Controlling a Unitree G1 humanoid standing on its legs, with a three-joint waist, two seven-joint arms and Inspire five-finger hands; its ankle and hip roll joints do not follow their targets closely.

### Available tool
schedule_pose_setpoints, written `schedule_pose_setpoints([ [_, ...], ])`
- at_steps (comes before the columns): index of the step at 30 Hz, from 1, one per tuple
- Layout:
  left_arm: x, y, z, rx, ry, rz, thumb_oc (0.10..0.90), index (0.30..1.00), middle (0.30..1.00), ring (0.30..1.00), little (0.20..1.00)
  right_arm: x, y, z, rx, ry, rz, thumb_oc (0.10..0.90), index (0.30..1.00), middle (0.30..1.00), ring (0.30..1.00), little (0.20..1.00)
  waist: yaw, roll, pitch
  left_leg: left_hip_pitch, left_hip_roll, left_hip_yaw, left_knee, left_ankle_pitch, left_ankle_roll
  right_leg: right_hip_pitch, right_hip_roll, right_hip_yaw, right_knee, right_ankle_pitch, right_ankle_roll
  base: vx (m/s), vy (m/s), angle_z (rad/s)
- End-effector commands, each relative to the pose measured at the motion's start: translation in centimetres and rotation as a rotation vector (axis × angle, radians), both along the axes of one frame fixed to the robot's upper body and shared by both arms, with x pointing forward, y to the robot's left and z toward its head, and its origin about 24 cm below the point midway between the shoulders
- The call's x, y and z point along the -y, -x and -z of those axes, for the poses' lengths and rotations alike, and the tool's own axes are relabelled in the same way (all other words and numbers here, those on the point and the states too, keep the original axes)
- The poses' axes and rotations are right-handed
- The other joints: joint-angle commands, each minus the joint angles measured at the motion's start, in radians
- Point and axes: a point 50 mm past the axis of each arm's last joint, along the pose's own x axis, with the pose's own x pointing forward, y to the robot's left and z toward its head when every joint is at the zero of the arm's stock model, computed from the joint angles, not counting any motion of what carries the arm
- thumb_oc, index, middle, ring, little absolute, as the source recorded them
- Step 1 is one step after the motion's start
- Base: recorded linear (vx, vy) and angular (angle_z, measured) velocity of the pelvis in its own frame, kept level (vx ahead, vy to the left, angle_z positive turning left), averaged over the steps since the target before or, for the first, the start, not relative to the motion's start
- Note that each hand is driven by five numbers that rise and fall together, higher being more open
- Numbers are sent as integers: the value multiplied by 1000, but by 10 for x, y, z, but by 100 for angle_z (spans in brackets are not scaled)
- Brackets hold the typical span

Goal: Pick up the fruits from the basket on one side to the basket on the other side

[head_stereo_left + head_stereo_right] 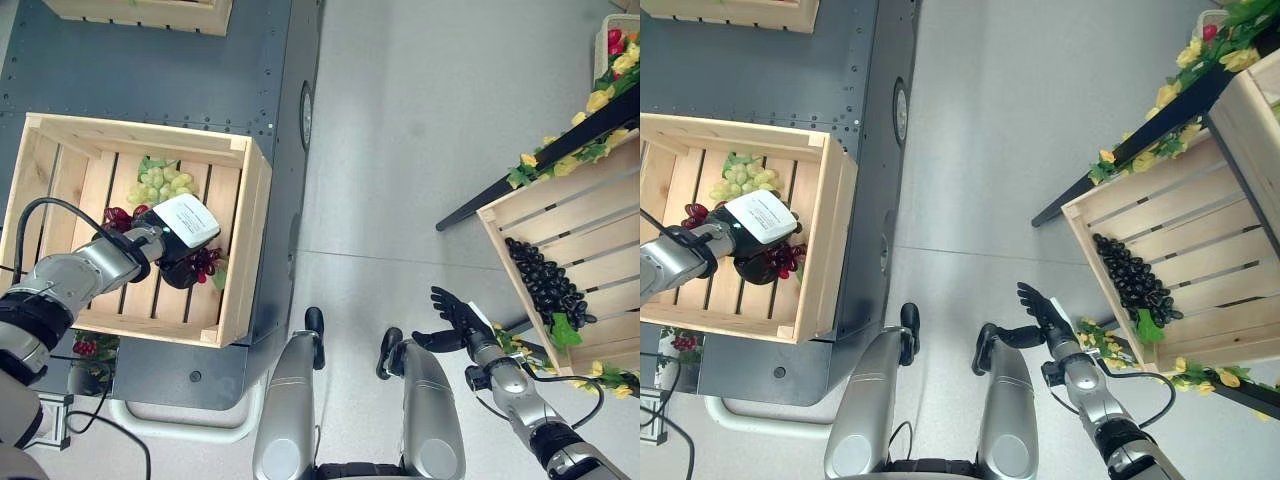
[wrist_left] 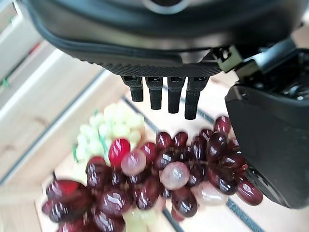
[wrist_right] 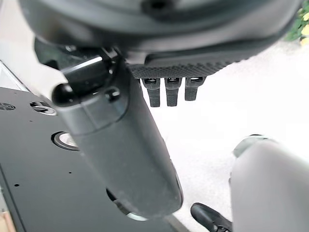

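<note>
A bunch of red grapes lies in the left wooden crate, next to a bunch of green grapes. My left hand is low inside this crate, right over the red grapes. Its fingers are straight above the bunch and its thumb stands beside it, so the hand is open. Black grapes lie in the tilted right crate. My right hand hangs open and empty over the floor, just left of that crate.
The left crate sits on a dark metal platform, with another wooden crate at the far end. A black stand with yellow flowers and leaves runs above the right crate. Grey floor lies between the two sides.
</note>
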Motion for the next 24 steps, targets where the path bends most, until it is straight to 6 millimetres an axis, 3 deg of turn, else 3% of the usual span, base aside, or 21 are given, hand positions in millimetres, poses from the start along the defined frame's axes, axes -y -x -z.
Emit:
schedule_pose_setpoints([
  [1, -27, 1, -65, 222, -46, -142, 800, 900, 900, 900, 900, 14, -6, -23, 149, -31, 4, 800, 900, 900, 900, 900, 3, 9, -14, 81, -30, 29, -76, -46, 33, 2, 11, -35, -87, 188, 5, -12, -1, 5],
  [8, -28, -3, -78, 195, -96, -240, 800, 900, 900, 900, 900, 6, -9, -28, 179, -60, -12, 800, 900, 900, 900, 900, 3, -9, -14, 33, -23, 21, -65, -49, 36, -49, 12, -36, -62, 209, 15, -11, 2, 8],
  [21, -25, -9, -78, 115, -149, -330, 800, 900, 900, 900, 900, 2, -9, -25, 195, -89, 3, 800, 900, 900, 900, 900, 4, -39, -14, -22, -15, 0, -62, -56, 51, -113, 19, -41, -26, 242, 33, -2, -8, 3],
  [22, -26, -8, -78, 110, -153, -336, 532, 498, 498, 498, 498, 2, -9, -25, 195, -91, 2, 800, 900, 900, 900, 900, 4, -40, -14, -21, -15, -1, -63, -56, 52, -113, 19, -42, -25, 243, 34, 0, 0, 0],
  [23, -26, -9, -78, 105, -155, -338, 425, 338, 338, 338, 338, 1, -9, -25, 197, -92, 1, 800, 900, 900, 900, 900, 4, -41, -14, -22, -15, -1, -63, -57, 52, -115, 20, -41, -24, 245, 34, 0, 0, 0],
  [24, -25, -9, -79, 110, -149, -336, 400, 300, 300, 300, 300, 0, -10, -26, 201, -97, -2, 800, 900, 900, 900, 900, 5, -42, -14, -22, -16, -3, -63, -58, 53, -116, 20, -41, -22, 247, 36, 0, 0, 0],
])
